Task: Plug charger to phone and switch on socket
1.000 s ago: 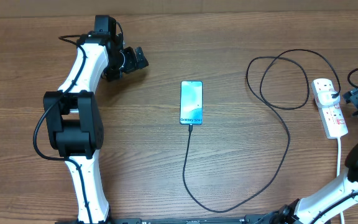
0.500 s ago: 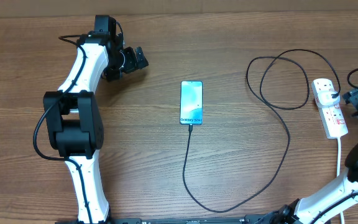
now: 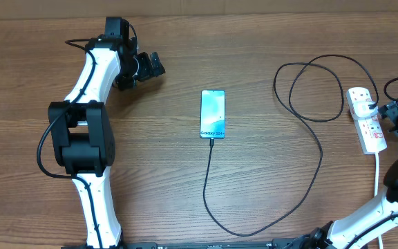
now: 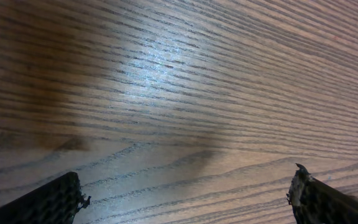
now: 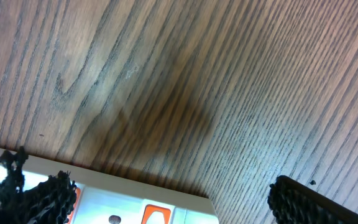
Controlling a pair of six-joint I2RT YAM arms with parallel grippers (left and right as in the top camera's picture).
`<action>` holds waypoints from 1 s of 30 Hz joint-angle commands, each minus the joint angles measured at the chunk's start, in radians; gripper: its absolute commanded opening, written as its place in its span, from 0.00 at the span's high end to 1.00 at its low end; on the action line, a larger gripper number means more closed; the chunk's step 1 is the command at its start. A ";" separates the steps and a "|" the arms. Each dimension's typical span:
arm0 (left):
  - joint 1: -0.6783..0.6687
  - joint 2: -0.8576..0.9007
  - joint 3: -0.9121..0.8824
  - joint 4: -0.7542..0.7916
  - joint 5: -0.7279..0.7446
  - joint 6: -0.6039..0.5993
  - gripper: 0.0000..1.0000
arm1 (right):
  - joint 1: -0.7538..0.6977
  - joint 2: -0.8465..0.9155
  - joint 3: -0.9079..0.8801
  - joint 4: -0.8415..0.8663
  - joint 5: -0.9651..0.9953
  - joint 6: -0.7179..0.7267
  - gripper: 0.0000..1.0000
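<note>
The phone (image 3: 213,114) lies face up mid-table, its turquoise screen lit. The black charger (image 3: 321,155) meets the phone's lower edge with its tip, curls down and round to the right, loops, and ends at a white plug in the socket (image 3: 366,123). That white socket (image 5: 104,202) with an orange-red switch (image 5: 156,214) fills the lower left of the right wrist view. My right gripper (image 3: 391,111) (image 5: 169,186) hovers open just over the socket's right side. My left gripper (image 3: 154,68) (image 4: 185,180) hangs open over bare wood, far left of the phone.
The socket's thick white cord (image 3: 378,173) runs down toward the right arm's base. The left arm's black and white links (image 3: 81,138) stand on the table's left side. The right arm's links (image 3: 385,207) fill the lower right corner.
The right gripper has shifted very slightly beside the socket. The left arm, phone and cable have not moved.
</note>
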 commanded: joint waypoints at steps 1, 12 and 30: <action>-0.006 -0.025 0.003 -0.002 -0.010 0.004 0.00 | -0.007 -0.001 -0.004 0.004 0.000 -0.006 0.00; -0.006 -0.025 0.003 -0.002 -0.010 0.004 0.00 | -0.007 -0.001 -0.004 0.019 0.000 -0.006 0.00; -0.006 -0.025 0.003 -0.002 -0.010 0.004 0.00 | -0.007 -0.001 -0.004 0.039 0.000 -0.006 0.00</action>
